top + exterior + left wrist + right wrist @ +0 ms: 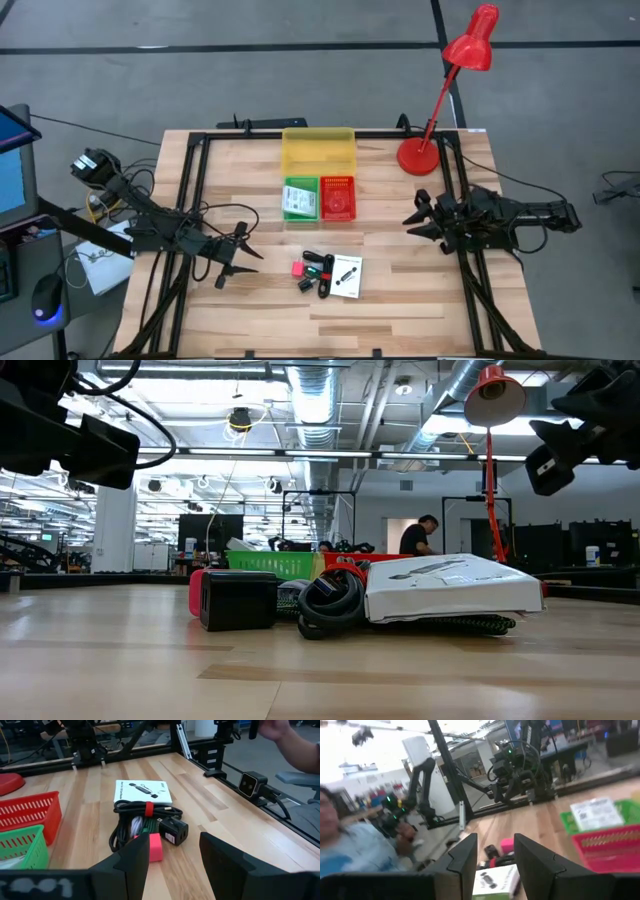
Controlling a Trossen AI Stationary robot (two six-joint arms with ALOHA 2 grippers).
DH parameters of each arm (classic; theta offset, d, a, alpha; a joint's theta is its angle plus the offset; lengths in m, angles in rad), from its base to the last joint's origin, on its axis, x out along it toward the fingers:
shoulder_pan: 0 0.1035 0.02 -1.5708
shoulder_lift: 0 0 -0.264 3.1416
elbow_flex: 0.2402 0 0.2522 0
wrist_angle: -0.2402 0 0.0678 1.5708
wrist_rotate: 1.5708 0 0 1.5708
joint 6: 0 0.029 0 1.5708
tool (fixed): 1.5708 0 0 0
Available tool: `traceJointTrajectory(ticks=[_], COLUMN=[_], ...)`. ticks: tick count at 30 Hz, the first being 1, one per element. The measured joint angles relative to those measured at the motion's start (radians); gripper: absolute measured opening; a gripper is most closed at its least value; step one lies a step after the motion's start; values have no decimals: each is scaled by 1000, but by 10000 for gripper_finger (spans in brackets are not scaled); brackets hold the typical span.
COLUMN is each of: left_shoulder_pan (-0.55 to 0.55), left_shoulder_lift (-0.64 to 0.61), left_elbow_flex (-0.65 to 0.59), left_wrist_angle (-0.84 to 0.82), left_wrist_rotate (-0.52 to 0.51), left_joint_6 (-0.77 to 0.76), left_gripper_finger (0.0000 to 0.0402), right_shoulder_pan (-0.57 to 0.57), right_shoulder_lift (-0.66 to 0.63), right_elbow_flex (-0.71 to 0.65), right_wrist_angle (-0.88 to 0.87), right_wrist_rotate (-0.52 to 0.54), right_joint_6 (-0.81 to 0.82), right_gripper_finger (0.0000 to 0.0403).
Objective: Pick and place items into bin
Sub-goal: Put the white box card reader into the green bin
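The items lie in a small heap on the table's middle near part: a white printed flat box (347, 275), a coiled black cable with a red tie (145, 812), a black adapter block (174, 830) and a pink piece (297, 268). The heap also shows in the low view, with the box (450, 588) resting on the cable (330, 600). Beyond the heap stand a yellow bin (318, 150), a green basket (299, 198) holding a white packet, and a red basket (338, 198). My left gripper (243, 257) is open and empty, left of the heap. My right gripper (413, 215) is open and empty, to the heap's far right.
A red desk lamp (440, 100) stands with its base (418, 157) at the table's far right corner. Black frame rails (190, 200) run along the table's left and right sides. A person (340, 845) is beyond the table's near side. Bare wood lies near the front edge.
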Motion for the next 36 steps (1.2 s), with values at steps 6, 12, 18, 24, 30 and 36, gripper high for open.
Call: traceJointTrajectory(ticks=[6, 12, 18, 24, 30, 36], left_shoulder_pan=[0, 0, 0, 0, 0, 0], left_shoulder_lift=[0, 0, 0, 0, 0, 0], left_elbow_flex=[0, 0, 0, 0, 0, 0], left_wrist_angle=[0, 0, 0, 0, -1, -1], left_wrist_rotate=[-2, -2, -2, -2, -3, -3], left_joint_6=[-2, -3, -3, -3, 0, 0], left_gripper_finger=[167, 167, 167, 167, 167, 167], right_shoulder_pan=[0, 0, 1, 1, 1, 1], right_shoulder_lift=[0, 0, 0, 0, 0, 0], right_elbow_flex=[0, 0, 0, 0, 0, 5], right_wrist_angle=[0, 6, 142, 345, 475, 525], right_wrist_rotate=[0, 0, 0, 19, 156, 181], right_joint_6=[-106, -143, 0, 52, 31, 29], right_gripper_finger=[123, 123, 123, 123, 123, 123])
